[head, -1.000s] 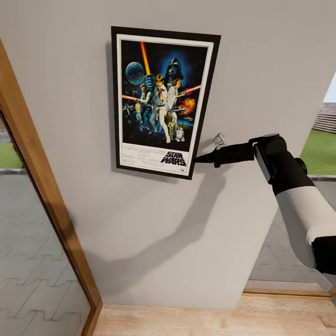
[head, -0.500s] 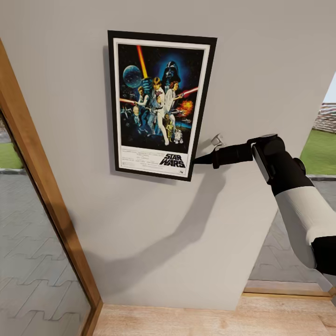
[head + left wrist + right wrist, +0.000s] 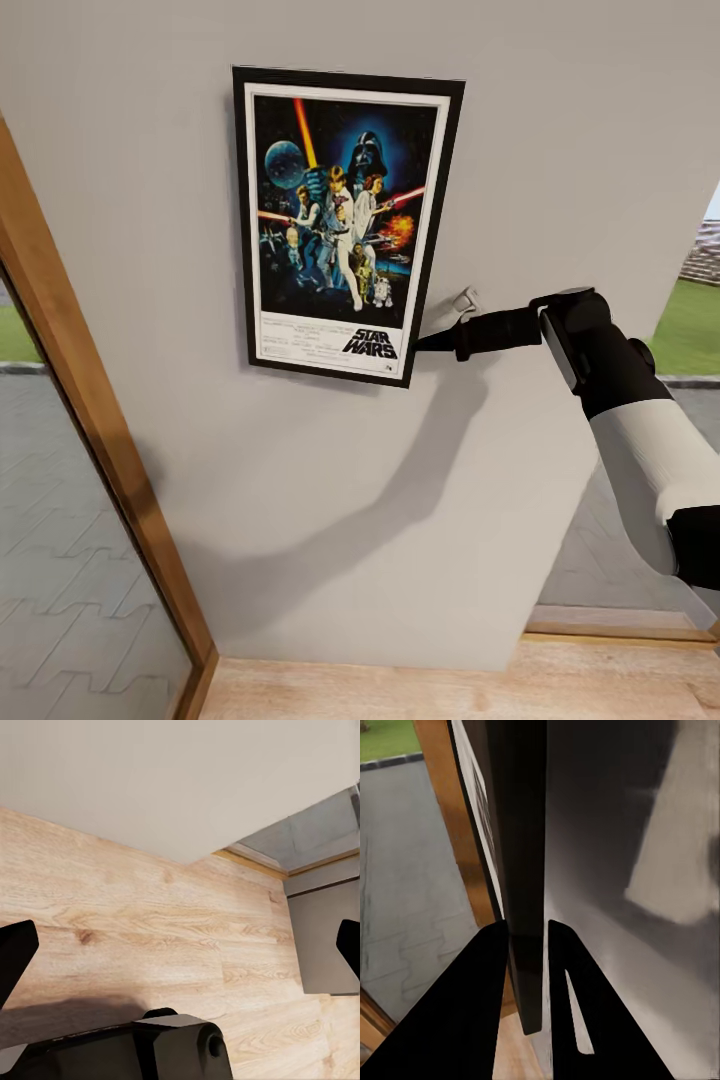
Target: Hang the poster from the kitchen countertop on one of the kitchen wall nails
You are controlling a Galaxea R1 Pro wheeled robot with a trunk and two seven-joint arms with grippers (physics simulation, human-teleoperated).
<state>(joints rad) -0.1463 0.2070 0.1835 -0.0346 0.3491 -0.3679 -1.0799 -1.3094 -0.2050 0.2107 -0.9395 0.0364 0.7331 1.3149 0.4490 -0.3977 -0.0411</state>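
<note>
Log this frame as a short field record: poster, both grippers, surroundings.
poster: against the grey wall, slightly tilted, artwork facing the room
right gripper: shut on poster, fingers either side of the frame's lower right edge
left gripper: open, holding nothing, pointed at the wooden floor
nail: cannot tell, none visible
wooden door frame: on the poster's left, paving outside

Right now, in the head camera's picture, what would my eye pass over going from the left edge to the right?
Wooden door frame → grey wall → poster → right gripper pinching its edge → the robot's black-and-white arm.
</note>
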